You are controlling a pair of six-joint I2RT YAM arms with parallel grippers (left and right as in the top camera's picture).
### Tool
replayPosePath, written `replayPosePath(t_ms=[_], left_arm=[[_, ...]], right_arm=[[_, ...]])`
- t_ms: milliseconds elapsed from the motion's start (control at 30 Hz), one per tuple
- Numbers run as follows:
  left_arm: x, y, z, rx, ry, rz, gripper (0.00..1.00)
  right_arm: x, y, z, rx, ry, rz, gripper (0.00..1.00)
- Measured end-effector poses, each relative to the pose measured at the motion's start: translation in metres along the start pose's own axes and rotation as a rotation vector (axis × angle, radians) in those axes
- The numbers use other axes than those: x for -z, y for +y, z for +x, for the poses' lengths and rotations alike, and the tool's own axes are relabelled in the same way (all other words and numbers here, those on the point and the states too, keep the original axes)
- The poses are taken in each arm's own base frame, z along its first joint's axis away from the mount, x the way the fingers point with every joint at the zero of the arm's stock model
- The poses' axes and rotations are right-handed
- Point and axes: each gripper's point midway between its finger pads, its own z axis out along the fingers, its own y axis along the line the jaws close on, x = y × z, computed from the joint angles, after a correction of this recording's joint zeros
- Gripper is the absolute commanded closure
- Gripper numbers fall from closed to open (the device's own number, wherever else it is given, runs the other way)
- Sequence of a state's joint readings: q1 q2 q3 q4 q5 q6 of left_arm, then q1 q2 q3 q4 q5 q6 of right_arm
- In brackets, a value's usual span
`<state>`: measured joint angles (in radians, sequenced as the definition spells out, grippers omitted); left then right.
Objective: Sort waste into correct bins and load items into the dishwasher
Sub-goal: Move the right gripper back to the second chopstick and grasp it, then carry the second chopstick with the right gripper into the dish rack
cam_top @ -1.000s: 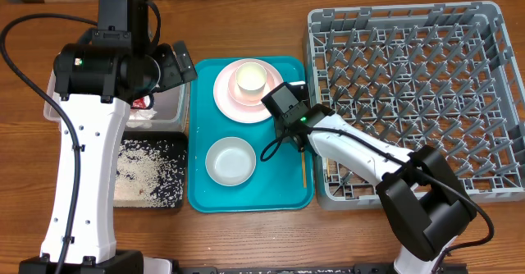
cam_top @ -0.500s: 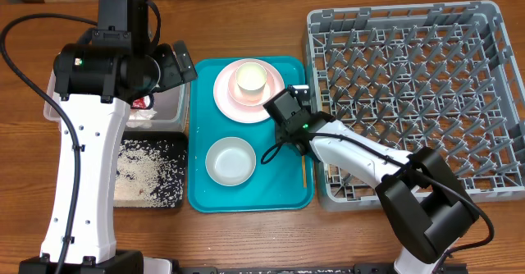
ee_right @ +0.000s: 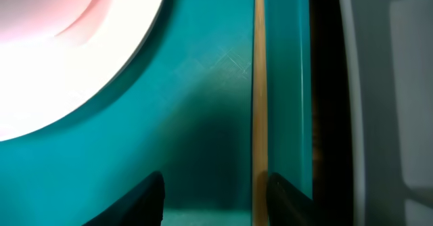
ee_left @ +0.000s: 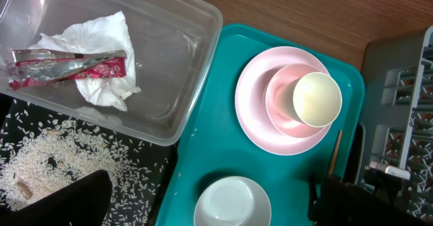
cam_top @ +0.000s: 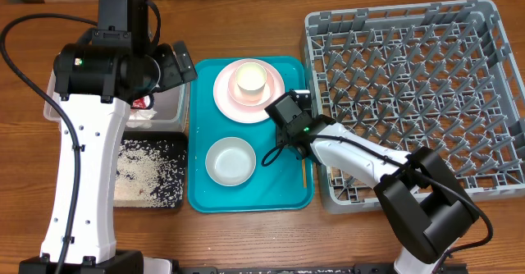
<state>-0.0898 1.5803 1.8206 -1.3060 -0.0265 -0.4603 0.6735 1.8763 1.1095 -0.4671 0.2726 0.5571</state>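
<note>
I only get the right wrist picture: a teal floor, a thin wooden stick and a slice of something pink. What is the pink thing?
Observer: It is a round pale pink plate on a teal serving tray, with a pale cup stacked in its middle.
Operator: And the grey strip at my right edge?
Observer: That is the wall of a large grey dish rack standing right beside the tray.
Operator: Is there any rubbish about?
Observer: Yes, a red snack wrapper lies on a crumpled white napkin inside a clear tub, left of the tray.
</note>
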Motion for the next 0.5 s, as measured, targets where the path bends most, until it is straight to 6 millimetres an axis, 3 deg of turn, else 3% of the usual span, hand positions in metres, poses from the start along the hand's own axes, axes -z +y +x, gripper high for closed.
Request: replayPosePath(t_ms=[133,333,433,500], left_arm=[[0.0,0.0,0.0,0.0,0.0,0.0,0.0],[0.0,0.0,0.0,0.0,0.0,0.0,0.0],[0.0,0.0,0.0,0.0,0.0,0.0,0.0],[0.0,0.0,0.0,0.0,0.0,0.0,0.0]], right_arm=[[-0.0005,-0.0007,0.0024,-0.015,0.01,0.001,0.41],[-0.0061,0.003,0.0076,-0.031,0.032,-0.015,0.4],[-0.0065,0.0051,0.0092,-0.034,0.041,-0.026,0.41],[-0.0065,0.0058,0.0096,-0.035,0.045,-0.031,0.48]])
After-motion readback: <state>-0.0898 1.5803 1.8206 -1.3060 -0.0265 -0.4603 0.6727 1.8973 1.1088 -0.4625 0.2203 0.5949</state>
